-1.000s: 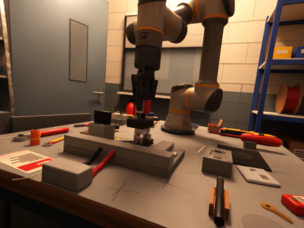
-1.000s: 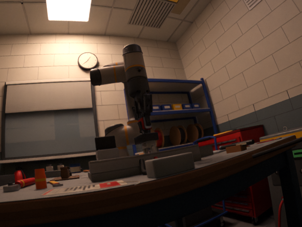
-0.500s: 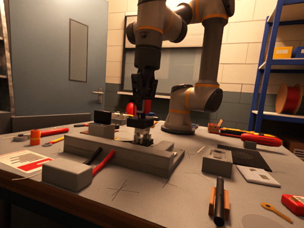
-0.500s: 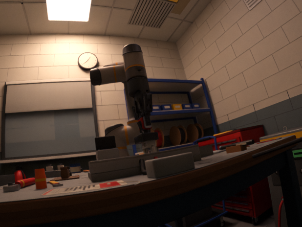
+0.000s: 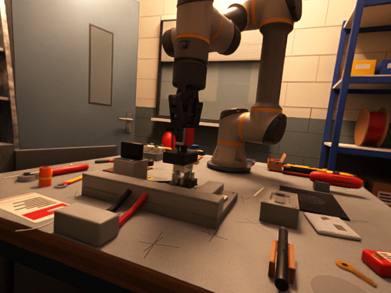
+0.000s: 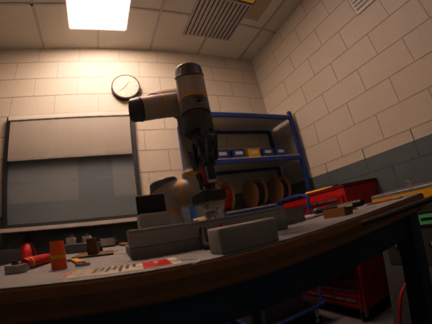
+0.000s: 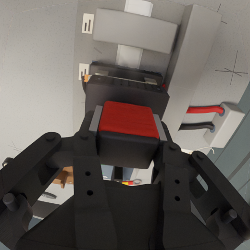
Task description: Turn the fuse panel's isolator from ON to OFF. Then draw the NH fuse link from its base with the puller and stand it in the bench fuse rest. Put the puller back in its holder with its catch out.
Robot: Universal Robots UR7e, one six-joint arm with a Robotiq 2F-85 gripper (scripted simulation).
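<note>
The NH fuse link [image 5: 183,174] hangs under the puller's black head [image 5: 180,156], just above its dark base [image 5: 188,183] on the fuse panel [image 5: 158,198]. My gripper [image 5: 185,136] stands straight above the panel and is closed on the puller's red and black handle [image 7: 128,120]. The isolator's black handle [image 5: 132,150] sits on its grey block at the panel's left rear. The grey bench fuse rest [image 5: 279,209] stands to the right of the panel. The puller's holder [image 5: 281,258], orange cheeks with a dark bar, lies near the front edge.
A grey junction box [image 5: 86,223] sits front left, joined to the panel by a red and a black cable. Hand tools [image 5: 335,178] lie at the right rear, a red-handled tool and an upright orange cylinder [image 5: 60,172] at the left. A dark mat [image 5: 315,202] and white plate [image 5: 332,225] lie right of the rest.
</note>
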